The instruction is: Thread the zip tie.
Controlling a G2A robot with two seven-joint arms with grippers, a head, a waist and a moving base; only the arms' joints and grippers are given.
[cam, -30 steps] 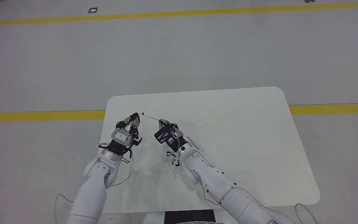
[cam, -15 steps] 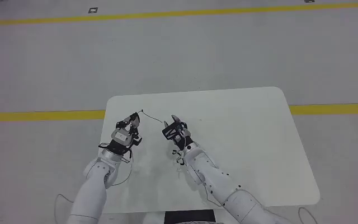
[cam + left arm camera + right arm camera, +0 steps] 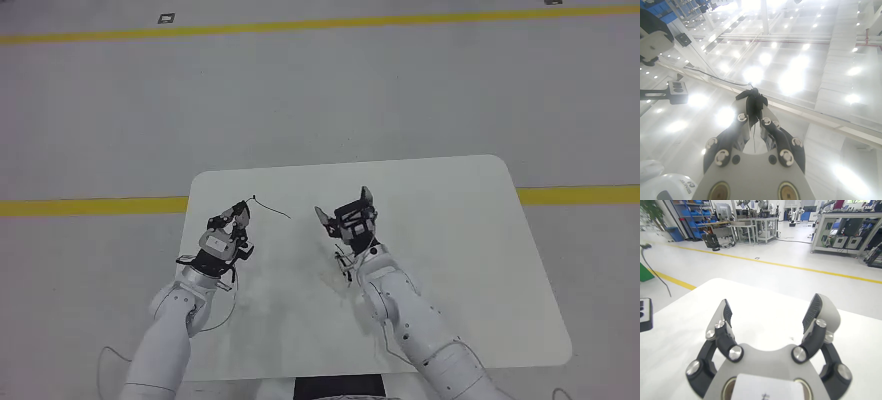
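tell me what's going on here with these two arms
A robot is working on a zip tie above a white table. The left gripper is shut on the zip tie, whose thin black strap sticks out toward the other arm with its end free in the air. The right gripper is open and empty. No loop shows yet.

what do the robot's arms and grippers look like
The left arm and right arm are rounded glossy white shells with thin black cables alongside. The left gripper and right gripper each have a pale grey base plate and black links with silver pins; the right's jaws carry black ribbed pads.
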